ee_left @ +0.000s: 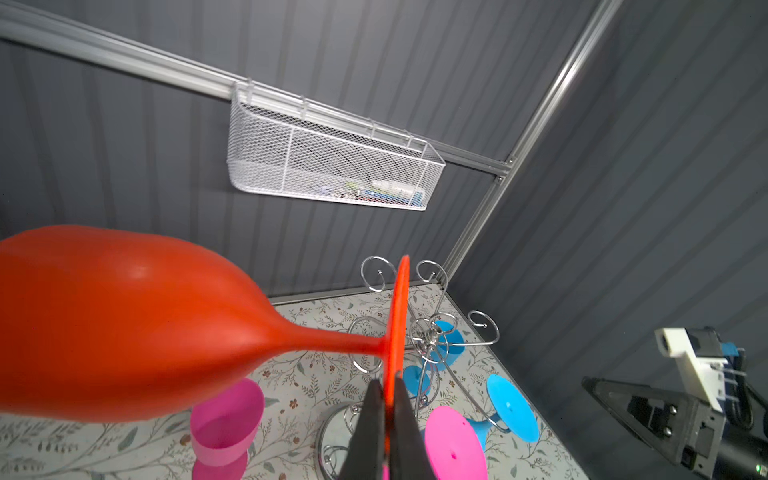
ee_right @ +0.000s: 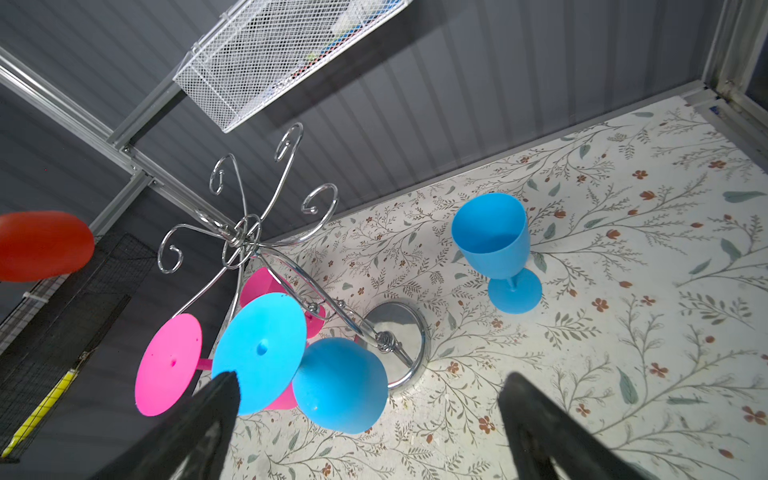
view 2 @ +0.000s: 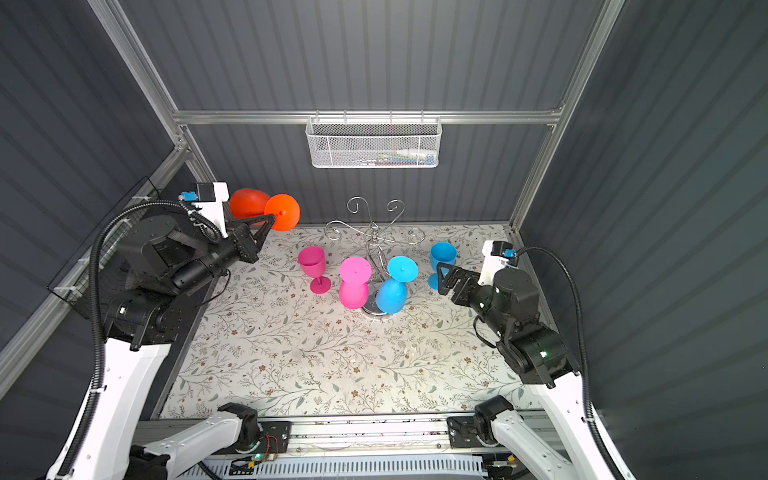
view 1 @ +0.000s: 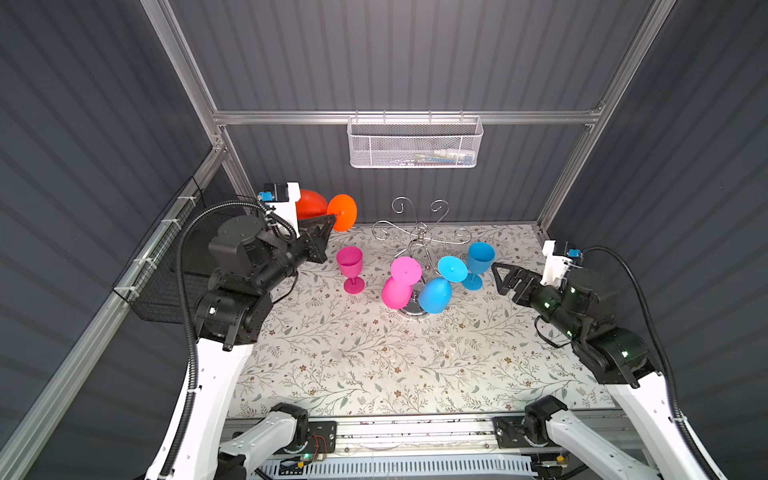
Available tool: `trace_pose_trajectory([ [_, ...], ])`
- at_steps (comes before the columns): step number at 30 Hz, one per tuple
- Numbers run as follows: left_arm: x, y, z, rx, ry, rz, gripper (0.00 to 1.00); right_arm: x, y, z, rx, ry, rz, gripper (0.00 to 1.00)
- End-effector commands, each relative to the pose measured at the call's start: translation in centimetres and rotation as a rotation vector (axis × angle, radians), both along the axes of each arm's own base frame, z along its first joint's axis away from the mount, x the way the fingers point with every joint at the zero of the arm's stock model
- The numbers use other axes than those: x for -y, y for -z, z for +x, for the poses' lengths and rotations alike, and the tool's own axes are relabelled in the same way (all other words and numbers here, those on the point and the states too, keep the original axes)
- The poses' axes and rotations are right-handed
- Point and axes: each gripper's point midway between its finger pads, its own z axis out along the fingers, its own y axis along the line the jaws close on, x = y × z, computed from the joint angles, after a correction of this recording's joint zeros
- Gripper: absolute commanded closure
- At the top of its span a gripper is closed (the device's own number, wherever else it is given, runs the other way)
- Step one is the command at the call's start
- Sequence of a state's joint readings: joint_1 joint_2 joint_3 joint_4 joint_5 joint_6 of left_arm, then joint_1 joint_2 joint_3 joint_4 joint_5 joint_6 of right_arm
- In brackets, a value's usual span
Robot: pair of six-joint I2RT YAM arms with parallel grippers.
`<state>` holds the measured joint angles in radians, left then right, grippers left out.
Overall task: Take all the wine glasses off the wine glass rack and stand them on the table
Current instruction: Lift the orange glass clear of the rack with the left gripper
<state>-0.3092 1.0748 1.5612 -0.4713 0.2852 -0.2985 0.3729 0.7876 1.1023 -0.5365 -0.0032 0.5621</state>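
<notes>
Pinching orange wine glass [ee_left: 124, 320] by foot rim, left tool [ee_left: 386, 388] clear of wine glass rack [view 1: 419, 237]; likely light, slick plastic, stem grip steadier; right tool [view 1: 498, 279] wide, empty.

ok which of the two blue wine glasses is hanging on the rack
The bowl-down blue wine glass, its foot caught in the chrome wine glass rack beside the hanging pink one. The other blue glass stands upright on the table.

Noted dark grey ribbed walls [view 1: 415, 62] edged with aluminium rails [view 1: 291, 117]. Saw white mesh basket [view 1: 415, 145] hung on rear rail, black wire basket [view 1: 158, 299] at left wall. Found bench [view 1: 374, 353] covered in floral print.
</notes>
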Motion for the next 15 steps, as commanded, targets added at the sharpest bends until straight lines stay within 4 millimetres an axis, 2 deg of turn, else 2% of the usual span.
trace_pose_trajectory([
  [1, 2.2, -1.8, -1.2, 0.136, 0.147, 0.06, 1.0, -1.7, -2.0, -0.4, 0.012, -0.119, -0.027, 0.01],
  [8, 4.7, -2.3, -2.0, 0.242, 0.265, 0.127, 1.0, -4.6, -5.9, -0.3, 0.051, -0.286, -0.041, 0.01],
  [15, 10.6, -0.6, -3.6, 0.343, 0.382, 0.318, 1.0, -7.1, -10.5, -0.3, 0.111, -0.425, 0.013, 0.01],
])
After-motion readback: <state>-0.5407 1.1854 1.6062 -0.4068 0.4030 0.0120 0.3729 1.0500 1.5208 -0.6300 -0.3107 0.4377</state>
